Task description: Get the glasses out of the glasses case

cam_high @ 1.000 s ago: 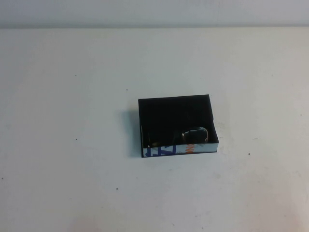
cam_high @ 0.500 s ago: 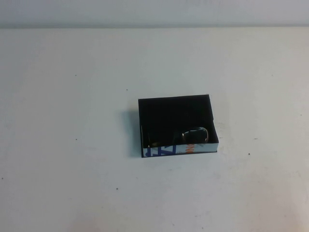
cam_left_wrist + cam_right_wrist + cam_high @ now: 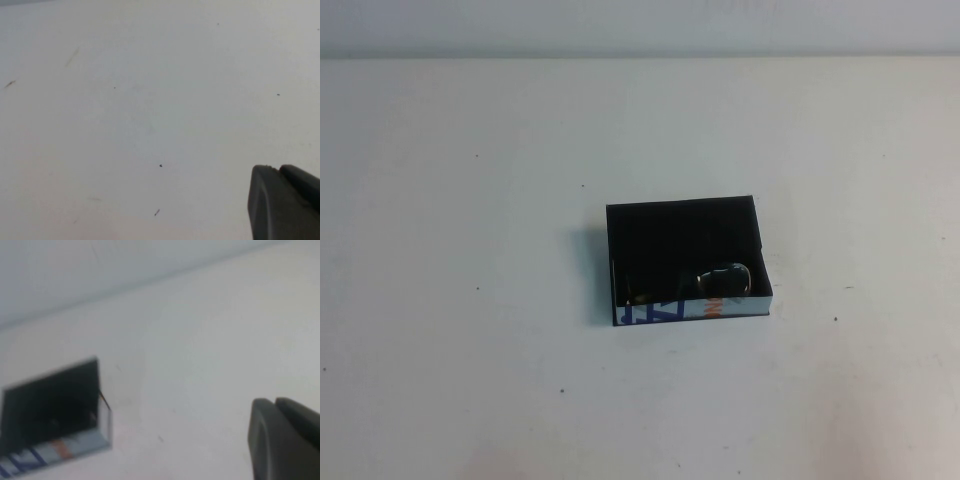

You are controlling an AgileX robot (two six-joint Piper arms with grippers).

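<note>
White desk fills the left side, bare except for small dark specks. The left claw shows only in its own wrist view, as a dark tip hanging over plain desk surface with no task item near it; whether it is open or closed cannot be told. Near the middle of the desk sits the glasses case, a black shallow box lying open, its white side with blue letters and an orange mark facing the robot. The glasses lie inside it, against that near wall. The right claw appears only in its wrist view, well apart from the case; its state cannot be told either.
</note>
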